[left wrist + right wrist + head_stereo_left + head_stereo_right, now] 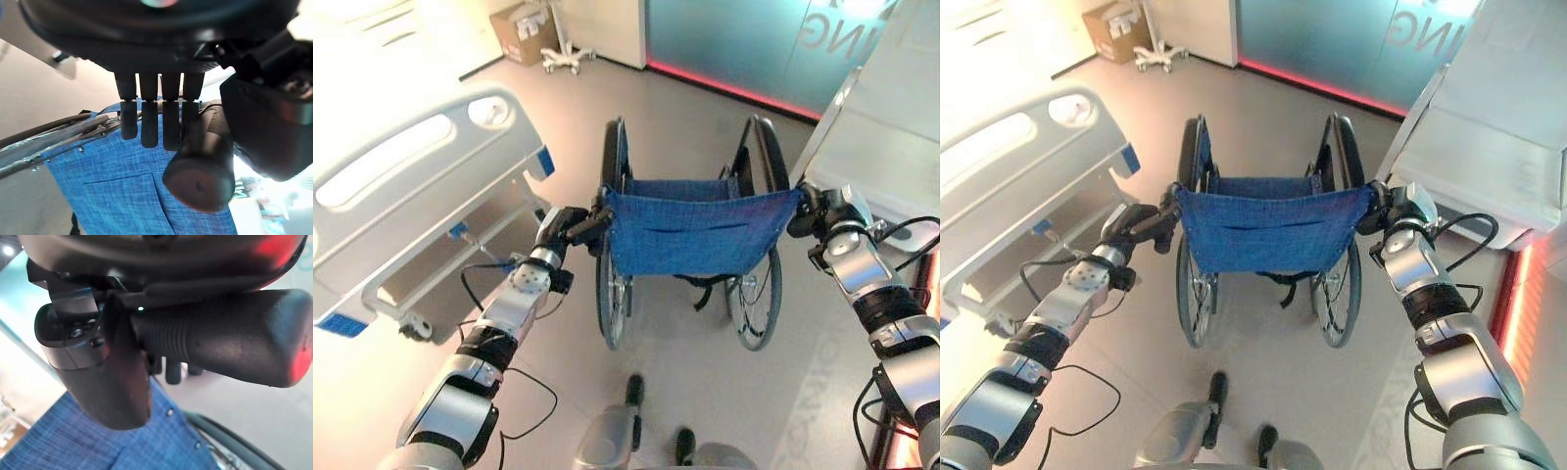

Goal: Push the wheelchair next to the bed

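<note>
The wheelchair (pixel 690 230) stands just ahead of me with its blue cloth backrest facing me and its big wheels (pixel 612 294) on the grey floor. My left hand (pixel 570 223) is shut on the left push handle (pixel 198 183), with the fingers (pixel 149 127) curled over the grip. My right hand (pixel 822 211) is shut on the right push handle (pixel 220 342), and its thumb (pixel 107 372) is wrapped beside the grip. The bed (pixel 401 186), white with a grey side rail, lies to the left of the wheelchair, a short gap away.
A second white bed or trolley (pixel 881 137) stands close on the right. At the back are a teal glass wall (pixel 744 39), a cardboard box (pixel 524 34) and a wheeled stand base (pixel 568 59). Open floor lies ahead of the wheelchair.
</note>
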Available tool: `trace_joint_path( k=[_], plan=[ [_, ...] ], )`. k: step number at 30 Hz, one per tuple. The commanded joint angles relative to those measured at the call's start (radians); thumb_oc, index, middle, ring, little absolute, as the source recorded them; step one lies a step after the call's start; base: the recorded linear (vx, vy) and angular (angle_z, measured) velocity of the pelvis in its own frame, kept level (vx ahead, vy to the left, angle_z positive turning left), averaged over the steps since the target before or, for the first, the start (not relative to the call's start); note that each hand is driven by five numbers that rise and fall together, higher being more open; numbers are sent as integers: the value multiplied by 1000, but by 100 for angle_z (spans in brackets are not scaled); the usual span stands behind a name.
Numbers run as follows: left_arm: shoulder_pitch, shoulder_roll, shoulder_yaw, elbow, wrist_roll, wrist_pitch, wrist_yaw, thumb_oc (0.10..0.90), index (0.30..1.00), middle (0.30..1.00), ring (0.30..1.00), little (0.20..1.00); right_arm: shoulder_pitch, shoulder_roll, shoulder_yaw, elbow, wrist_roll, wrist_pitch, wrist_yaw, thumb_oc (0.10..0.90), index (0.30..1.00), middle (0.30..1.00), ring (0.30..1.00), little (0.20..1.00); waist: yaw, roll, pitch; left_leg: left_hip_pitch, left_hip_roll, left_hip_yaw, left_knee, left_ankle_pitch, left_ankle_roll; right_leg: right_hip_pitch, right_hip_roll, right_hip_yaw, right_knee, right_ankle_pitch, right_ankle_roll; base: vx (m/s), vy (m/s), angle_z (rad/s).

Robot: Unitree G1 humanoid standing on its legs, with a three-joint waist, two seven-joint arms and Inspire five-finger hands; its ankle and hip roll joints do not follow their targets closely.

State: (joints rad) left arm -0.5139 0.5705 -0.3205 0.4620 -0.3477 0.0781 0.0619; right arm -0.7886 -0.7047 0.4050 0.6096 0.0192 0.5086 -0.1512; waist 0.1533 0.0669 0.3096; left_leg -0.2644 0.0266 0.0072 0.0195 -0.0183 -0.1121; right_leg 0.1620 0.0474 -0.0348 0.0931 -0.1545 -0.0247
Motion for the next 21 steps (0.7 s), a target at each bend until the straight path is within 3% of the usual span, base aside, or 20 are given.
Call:
trace_joint_path(
  k=[1, 2, 4, 6, 8, 12, 14, 15, 17, 18, 19, 20, 21],
  plan=[
    [-71, 25, 25, 58, 65, 5, 24, 400, 300, 300, 300, 300, -30, 72, 94, -85, 29, -70, 117, 400, 300, 300, 300, 300, -35, -31, 31, 2, -33, 18, 67, 185, 71, -47, -40, -19, 121, -13, 42, 465, 223, -100],
    [-76, 32, 22, 59, 56, 15, 18, 400, 300, 300, 300, 300, -15, 79, 84, -65, 28, -87, 122, 400, 300, 300, 300, 300, -27, -37, 15, -18, -37, 19, 164, 127, 84, -38, -71, -45, 165, -50, 44, 682, 254, -55],
    [-68, 32, 26, 51, 60, 39, 9, 400, 300, 300, 300, 300, 14, 98, 85, -48, 1, -105, 138, 400, 300, 300, 300, 300, -6, -58, -9, -21, -35, 24, 244, 72, 99, -10, -121, -82, 194, -63, 68, 726, 234, -13],
    [-65, 34, 26, 41, 61, 50, 12, 400, 300, 300, 300, 300, 25, 114, 87, -36, -12, -115, 124, 400, 300, 300, 300, 300, 11, -68, -27, -4, -41, 27, 248, 56, 112, 5, -159, -113, 219, -49, 92, 432, 140, -9],
    [-74, 39, 19, 21, 93, 63, 11, 400, 300, 300, 300, 300, 10, 125, 84, -6, -22, -127, 110, 400, 300, 300, 300, 300, 55, -91, -57, -21, -64, 27, 257, 42, 133, 48, -207, -139, 256, 15, 120, 368, 125, -44],
    [-69, 45, -10, -6, 102, 80, 8, 400, 300, 300, 300, 300, -6, 120, 77, 42, -8, -147, 107, 400, 300, 300, 300, 300, 82, -110, -96, -32, -111, 3, 265, 17, 169, 50, -197, -108, 361, 103, 129, 393, 106, -30],
    [-34, 42, -14, -26, 117, 88, -4, 400, 300, 300, 300, 300, 4, 122, 76, 42, 5, -139, 106, 400, 300, 300, 300, 300, 83, -124, -113, -11, -128, -4, 270, 7, 174, 19, -201, -105, 318, 158, 130, 421, -2, -14],
    [-27, 42, -13, -27, 118, 85, -3, 400, 300, 300, 300, 300, 4, 122, 78, 40, 5, -138, 107, 400, 300, 300, 300, 300, 79, -123, -113, -5, -127, -4, 271, 4, 173, 9, -200, -104, 304, 154, 129, 511, -68, -36],
    [-14, 41, -13, -12, 120, 69, -1, 400, 300, 300, 300, 300, -11, 118, 86, 37, 11, -143, 114, 400, 300, 300, 300, 300, 50, -106, -97, 43, -117, -19, 261, -6, 167, -109, -186, -98, 230, 130, 120, 339, -98, -44],
    [-22, 45, -13, 3, 115, 53, 7, 400, 300, 300, 300, 300, -31, 116, 94, 32, 7, -147, 119, 400, 300, 300, 300, 300, 22, -91, -68, 83, -114, -35, 253, -18, 165, -226, -190, -94, 203, 154, 115, 302, -188, -23],
    [-46, 59, -15, 20, 95, 33, 20, 400, 300, 300, 300, 300, -58, 117, 108, 21, 12, -149, 110, 400, 300, 300, 300, 300, -20, -89, -18, 115, -131, -55, 263, -57, 174, -375, -212, -81, 175, 252, 126, 373, -275, -9],
    [-67, 70, -18, 23, 83, 25, 22, 400, 300, 300, 300, 300, -72, 115, 113, 14, 9, -148, 101, 400, 300, 300, 300, 300, -47, -101, 10, 127, -156, -73, 280, -93, 185, -449, -227, -58, 110, 328, 147, 302, -252, 11],
    [-76, 74, -20, 24, 78, 22, 22, 400, 300, 300, 300, 300, -76, 114, 113, 10, 8, -146, 97, 400, 300, 300, 300, 300, -55, -102, 19, 129, -162, -81, 286, -104, 189, -466, -226, -49, 90, 337, 150, 437, -319, 63]
  ],
)
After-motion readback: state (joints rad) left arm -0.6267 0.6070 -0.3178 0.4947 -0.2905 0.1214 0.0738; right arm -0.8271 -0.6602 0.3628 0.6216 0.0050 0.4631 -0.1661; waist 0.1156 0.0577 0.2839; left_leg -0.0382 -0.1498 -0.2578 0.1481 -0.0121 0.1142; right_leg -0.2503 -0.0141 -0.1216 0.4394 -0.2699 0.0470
